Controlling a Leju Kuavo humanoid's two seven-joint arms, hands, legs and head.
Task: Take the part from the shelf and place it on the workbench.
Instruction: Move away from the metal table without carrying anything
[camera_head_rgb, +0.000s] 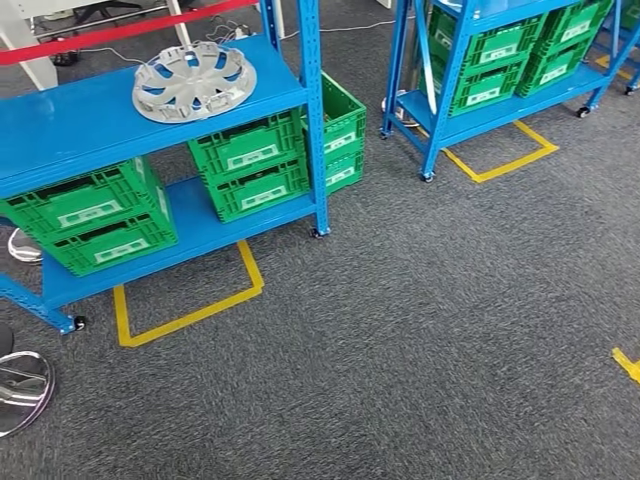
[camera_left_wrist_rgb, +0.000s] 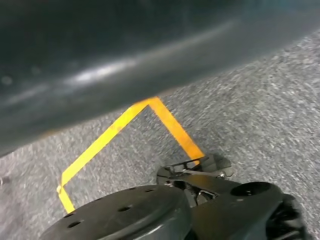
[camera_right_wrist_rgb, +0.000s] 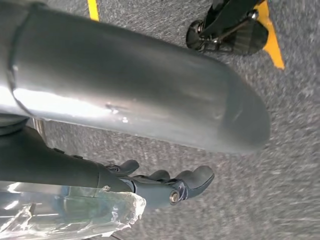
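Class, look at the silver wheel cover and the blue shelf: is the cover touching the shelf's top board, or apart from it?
Touching. The head view shows the silver wheel cover lying flat on the blue shelf's top board, with no gap beneath its rim.

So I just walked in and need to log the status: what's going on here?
Nothing is being handled yet. The round silver spoked wheel cover, the part to fetch, lies flat on the top level of the blue metal shelf, untouched. Green plastic crates sit on the shelf's lower level, on grey carpet marked with yellow tape. The right wrist view shows the right hand hanging over the carpet, fingers extended and holding nothing. No workbench can be seen from here.
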